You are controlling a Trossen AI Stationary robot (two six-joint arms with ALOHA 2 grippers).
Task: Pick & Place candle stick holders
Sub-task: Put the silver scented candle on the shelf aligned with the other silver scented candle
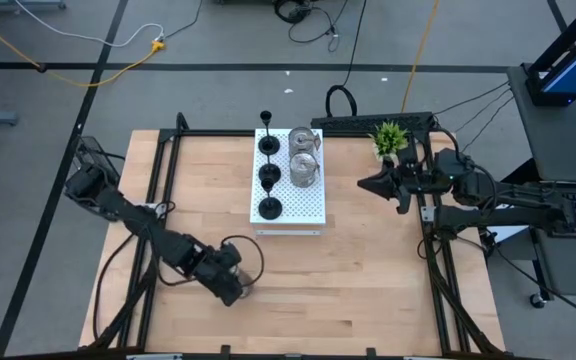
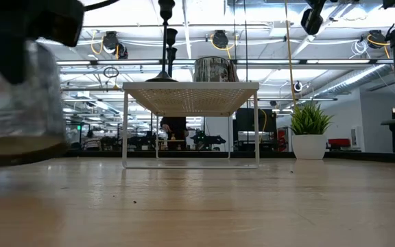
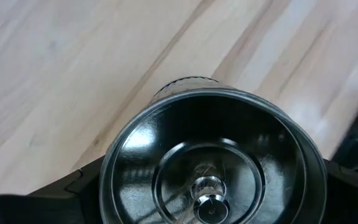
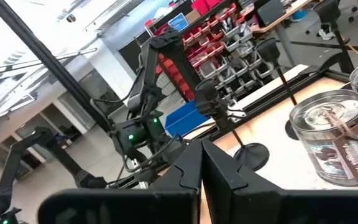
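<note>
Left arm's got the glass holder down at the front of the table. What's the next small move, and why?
Probably carry it to the right. The left gripper has its fingers on both sides of the silver holder, which sits low over the wood, while the white board already carries five holders and stands raised on legs. The right gripper waits shut near the plant.

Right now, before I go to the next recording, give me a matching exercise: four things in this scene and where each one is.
Things:
1. left pincer
2. right pincer
3. black holders
4. potted plant

Places:
a. standing on the white board
b. shut and empty, right of the board
c. at the table's back edge
d. around a silver holder, front left

Pairs: 1-d, 2-b, 3-a, 4-c
</note>
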